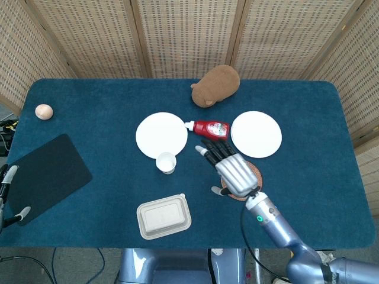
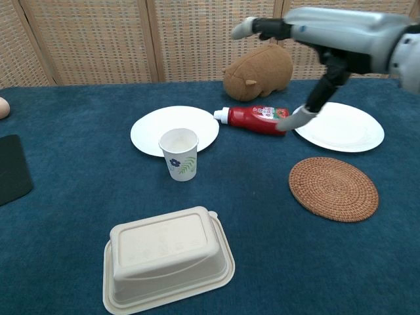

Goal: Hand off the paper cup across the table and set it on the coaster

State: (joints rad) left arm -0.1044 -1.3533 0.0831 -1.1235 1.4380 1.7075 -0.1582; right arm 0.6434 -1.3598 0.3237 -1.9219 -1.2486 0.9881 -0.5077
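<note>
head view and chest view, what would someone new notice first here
Probably the right hand, open with fingers spread, raised above the woven coaster and reaching toward the paper cup, which stands upright and untouched beside the left white plate. Next, the brown plush animal at the far edge, with a red ketchup bottle lying on its side in front of it.
</note>
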